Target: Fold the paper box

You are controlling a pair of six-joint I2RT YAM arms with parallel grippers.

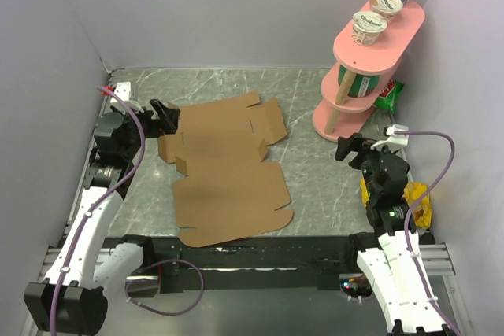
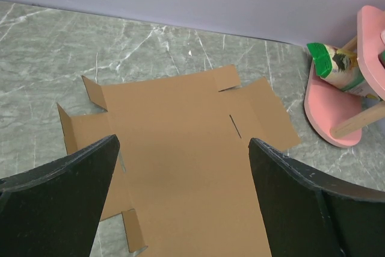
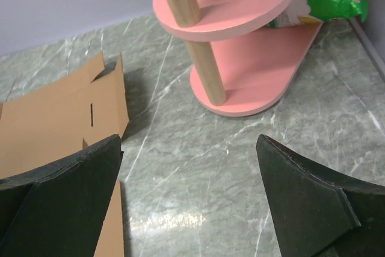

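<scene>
Left fingers (image 2: 60,197) spread wide — paper box (image 2: 180,148) lies flat.

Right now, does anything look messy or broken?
Nothing looks broken or spilled. One oddity: a crumpled yellow wrapper lies by the right arm, off the pink shelf holding the other snacks.

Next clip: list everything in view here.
flat brown cardboard box sheet: one, brown, unfolded mid-table
pink three-tier wooden-post shelf: one, pink, far right
lidded cups: three, mostly white, top tier
green container: one, green, middle tier
green snack bag: one, green, bottom tier
yellow packet: one, yellow, beside right arm
grey marble-pattern table: one, grey, beneath everything
left gripper: one, black, open, at sheet's left edge
right gripper: one, black, open, right of sheet
</scene>
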